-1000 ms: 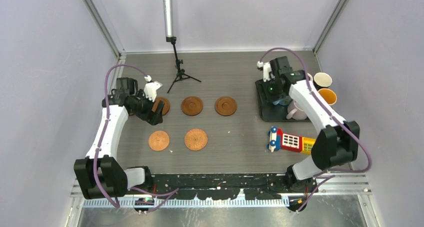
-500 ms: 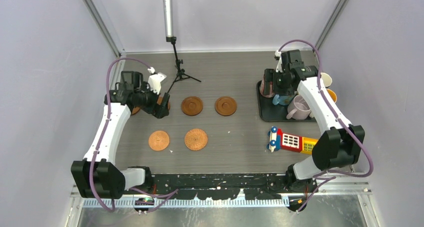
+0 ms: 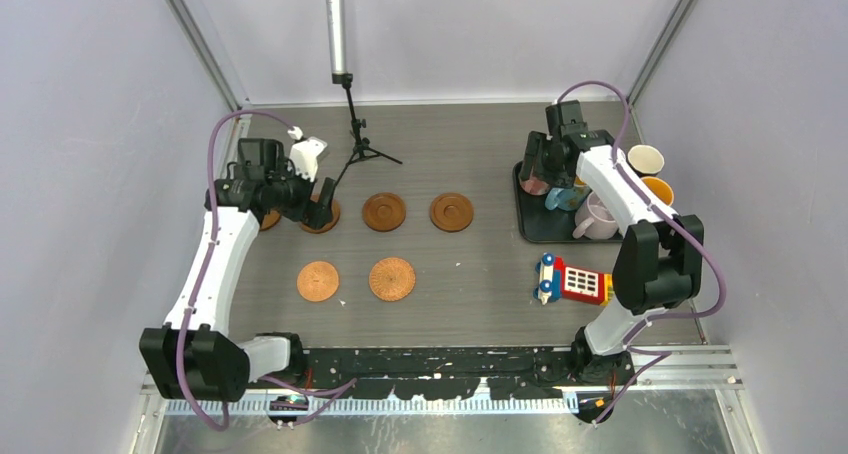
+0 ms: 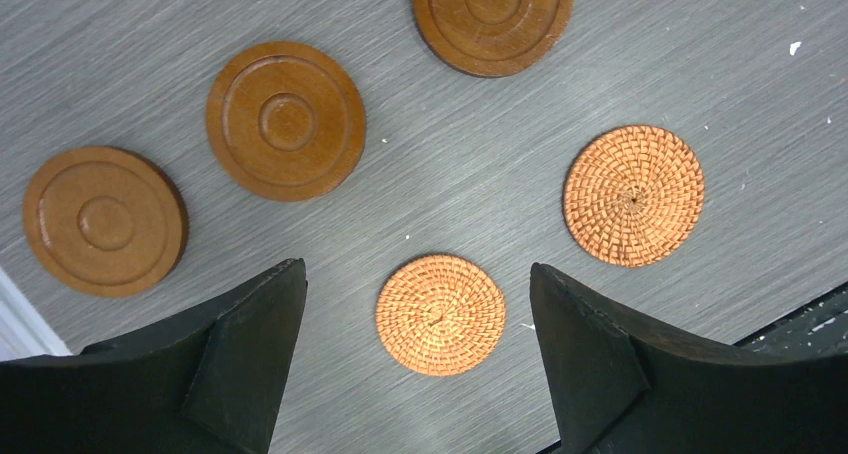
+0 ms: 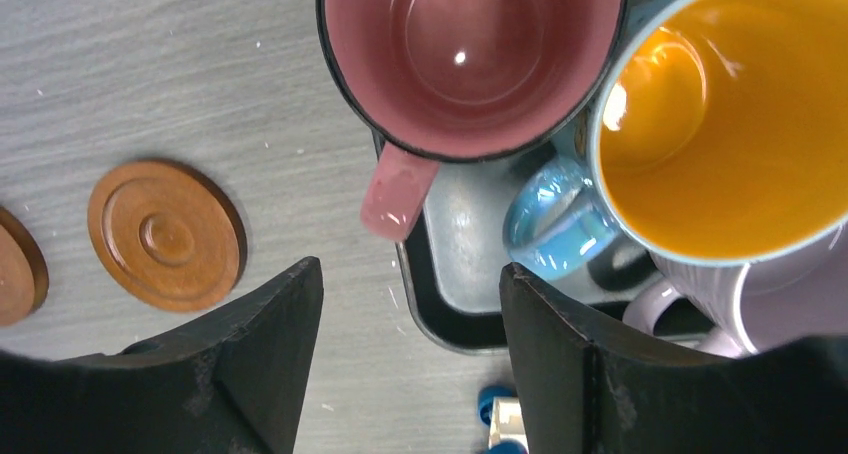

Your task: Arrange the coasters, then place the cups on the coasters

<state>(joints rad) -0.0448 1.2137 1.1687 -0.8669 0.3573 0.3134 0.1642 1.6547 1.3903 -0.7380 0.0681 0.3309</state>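
Observation:
Four dark ringed coasters form a far row: (image 3: pixel 270 217), (image 3: pixel 328 217), (image 3: pixel 384 212), (image 3: pixel 452 212). Two woven orange coasters (image 3: pixel 318 281) (image 3: pixel 392 279) lie nearer. My left gripper (image 3: pixel 318 209) hovers open over the row's left end, and its wrist view shows a woven coaster (image 4: pixel 440 314) on the table between its fingers, untouched. Pink (image 5: pixel 470 54), blue (image 5: pixel 720 124) and lilac (image 5: pixel 760 294) cups stand in the black tray (image 5: pixel 450 284). My right gripper (image 5: pixel 410 269) is open and holds nothing, above the tray's corner by the pink cup's handle. White (image 3: pixel 645 159) and yellow (image 3: pixel 656 191) cups stand right of the tray.
A colourful toy phone (image 3: pixel 575 279) lies in front of the tray. A small black tripod (image 3: pixel 355 139) stands at the back, behind the coasters. Grey walls close in the table on the left, right and far sides.
My left gripper has lifted back from the left dark coaster, still open. The right arm has swung over the tray toward its far left corner, near the pink cup.

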